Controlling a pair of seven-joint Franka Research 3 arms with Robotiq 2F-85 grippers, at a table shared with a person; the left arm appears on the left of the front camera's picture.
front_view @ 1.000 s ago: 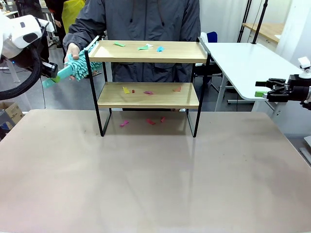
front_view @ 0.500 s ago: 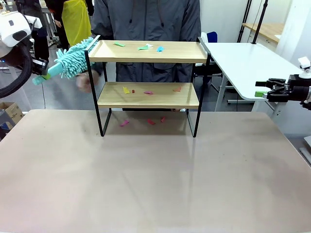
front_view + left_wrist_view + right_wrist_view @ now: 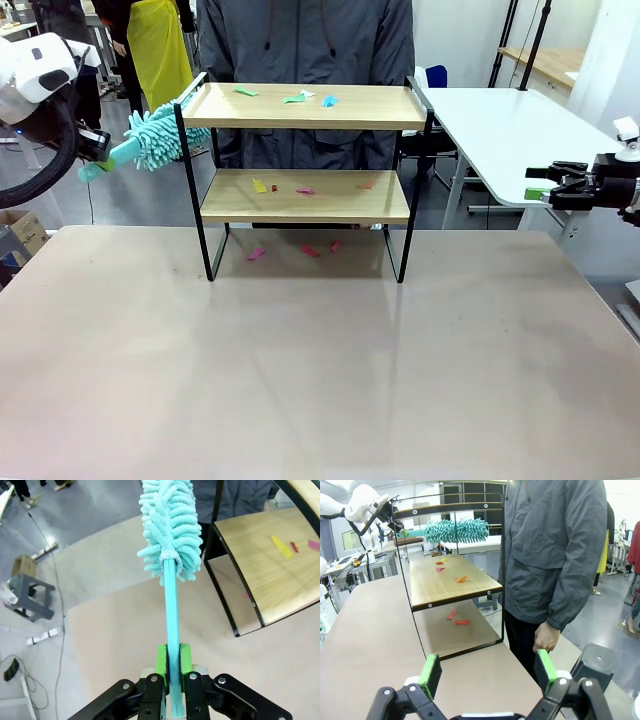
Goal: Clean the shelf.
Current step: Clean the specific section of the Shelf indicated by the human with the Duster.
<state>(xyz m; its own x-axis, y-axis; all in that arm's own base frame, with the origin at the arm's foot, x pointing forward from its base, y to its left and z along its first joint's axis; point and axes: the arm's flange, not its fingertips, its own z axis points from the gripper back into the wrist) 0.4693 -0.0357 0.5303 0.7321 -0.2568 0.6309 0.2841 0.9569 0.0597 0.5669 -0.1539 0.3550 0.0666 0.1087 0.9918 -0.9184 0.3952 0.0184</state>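
At the left end of the small two-tier shelf [image 3: 305,107], light wooden boards in a thin black metal frame, front view: the left claw [image 3: 97,152] is clamping tight on the handle of a teal fluffy microfibre duster [image 3: 160,138]. The shelf is standing at the far middle of the pale tabletop [image 3: 320,380], off to this claw's right. The duster's long axis is running from the claw up and rightward, with the head just beside the left frame post, a bit under the top board. Touching or not, can't tell. Small coloured paper scraps [image 3: 300,97] are lying on both boards and on the tabletop beneath. The right claw [image 3: 556,186] is hanging well apart past the shelf's right end, so the left arm is much nearer.

Left wrist view: green pads [image 3: 160,661] are pinching the teal handle. The head is pointing straight ahead, and the lower board is sitting to the picture's right of it.

Right wrist view: the right claw's jaws are standing wide, gripping nothing. The shelf is showing end-on, duster at its far end.

Likely need: lifting the head over the side rail, then sweeping along the board's length.
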